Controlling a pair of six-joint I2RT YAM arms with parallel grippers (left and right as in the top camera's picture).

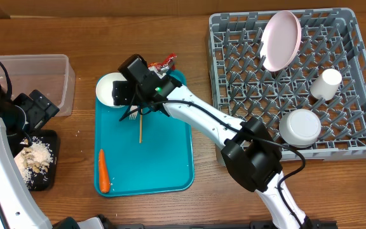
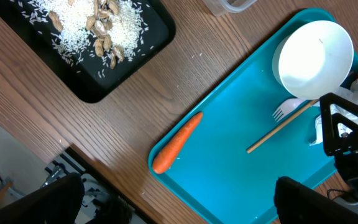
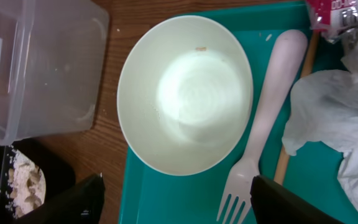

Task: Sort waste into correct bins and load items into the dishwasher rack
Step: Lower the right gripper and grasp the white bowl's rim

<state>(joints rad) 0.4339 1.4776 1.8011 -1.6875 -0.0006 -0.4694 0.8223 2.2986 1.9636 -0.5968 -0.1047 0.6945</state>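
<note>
Your right end effector [image 3: 178, 185] hangs open, white bowl [image 3: 185, 93] just ahead, fork [image 3: 260, 130] to its right; your left end effector [image 2: 179, 190] gapes wide, carrot [image 2: 176, 143] just ahead.

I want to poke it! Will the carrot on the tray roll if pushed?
Probably: the carrot looks round and tapered, so it may roll in a curve. It looks stiff, not floppy. The rim of the teal tray should stop it.
</note>
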